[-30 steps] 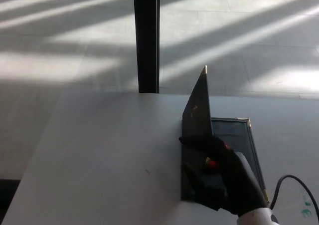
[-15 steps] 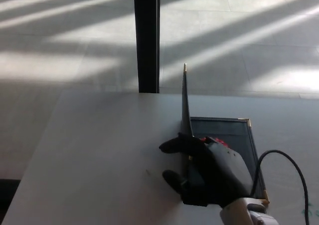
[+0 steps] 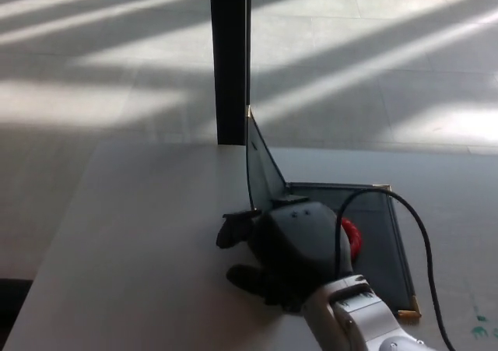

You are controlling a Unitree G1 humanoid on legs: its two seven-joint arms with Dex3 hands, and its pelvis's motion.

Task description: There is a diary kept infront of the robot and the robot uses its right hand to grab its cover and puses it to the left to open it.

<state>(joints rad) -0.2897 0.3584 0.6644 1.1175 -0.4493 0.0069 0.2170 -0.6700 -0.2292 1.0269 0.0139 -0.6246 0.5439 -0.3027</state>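
diary (image 3: 381, 234) lies on the pale table (image 3: 156, 242), toward its right side, with its gold-cornered lower leaf flat and dark. its cover (image 3: 261, 168) is lifted and leans over to the left past upright, its top corner pointing up beside the black post (image 3: 229, 59) that stands behind the table. the right hand (image 3: 292, 246) sits low against the cover near the spine, covering the near-left part of the diary; two fingers (image 3: 233, 230) stick out to the left, one above the other, and seem to press on the cover's left side, but whether they pinch it or merely push against it i cannot tell from this angle. a black cable (image 3: 412, 219) loops from the wrist over the open leaf. the left hand does not show. as a judgement, the opening is well over half done: the cover is off the pages and tipped toward the left, so the lift is finished. what is left is to carry the cover down until it rests flat on the table to the left, then let go and draw the hand clear. the table on that side looks free for it to land.
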